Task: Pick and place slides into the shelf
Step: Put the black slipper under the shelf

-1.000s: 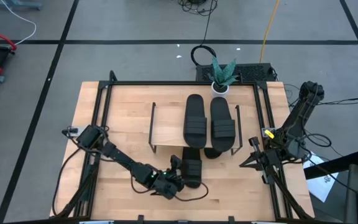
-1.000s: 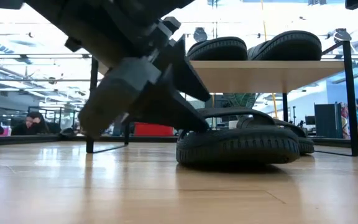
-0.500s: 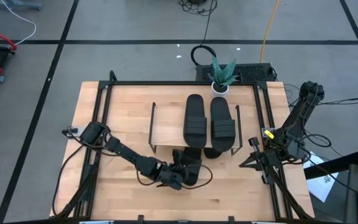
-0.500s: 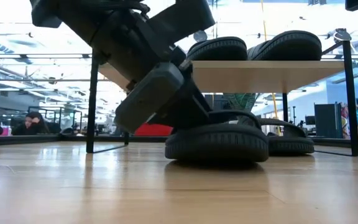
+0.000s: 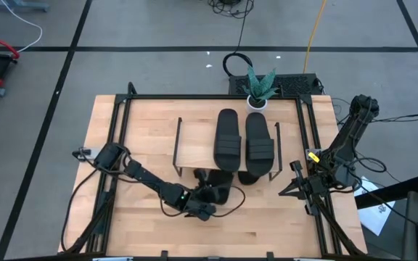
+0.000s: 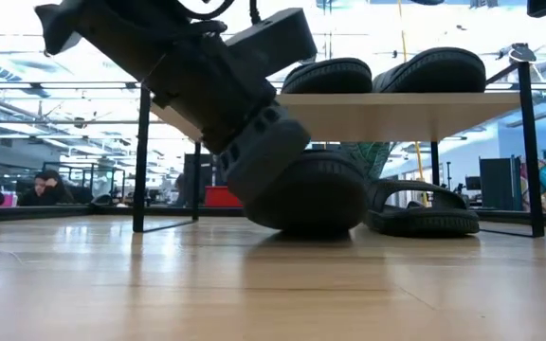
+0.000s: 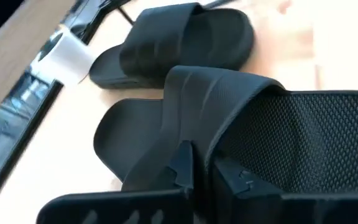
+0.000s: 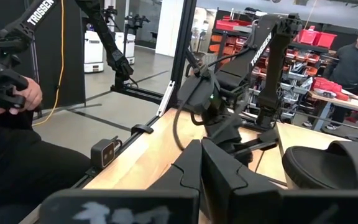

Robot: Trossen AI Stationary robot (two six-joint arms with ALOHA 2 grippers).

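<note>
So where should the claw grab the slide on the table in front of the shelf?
By the wide strap, coming from the open heel side. On the slide the strap arches up off the flat sole, so its thin edge is easy to pinch. The left claw pinches it right there.

shelf (image 5: 194, 154) — two slides (image 5: 243, 140) on top | table (image 5: 144, 130) — shelf

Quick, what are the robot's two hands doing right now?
Left gripper: shut on a black ribbed-strap slide sandal under the shelf.
Right gripper: shut, holding nothing.
</note>
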